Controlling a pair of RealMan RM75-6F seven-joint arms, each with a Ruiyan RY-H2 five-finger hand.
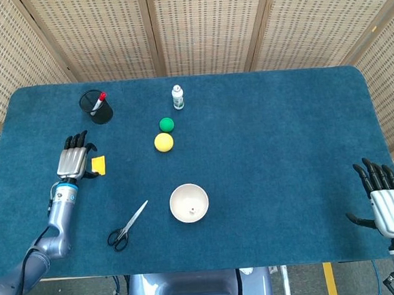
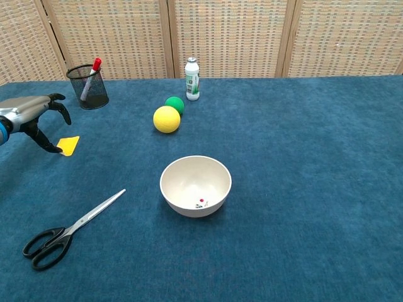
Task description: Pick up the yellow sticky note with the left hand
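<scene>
The yellow sticky note [image 1: 99,165] lies flat on the blue table, at the left in the chest view [image 2: 68,145]. My left hand [image 1: 74,157] hovers just to its left, fingers spread and extended, and holds nothing. In the chest view the left hand [image 2: 33,112] arches above the table and its thumb tip reaches the note's left edge, hiding part of it. My right hand [image 1: 387,201] hovers open at the table's near right corner, seen only in the head view.
A black mesh cup [image 1: 95,106] with a red marker stands behind the note. A white bottle [image 2: 192,78], a green ball [image 2: 174,104] and a yellow ball [image 2: 166,119] sit mid-table. A white bowl [image 2: 195,185] and scissors [image 2: 69,229] lie nearer the front.
</scene>
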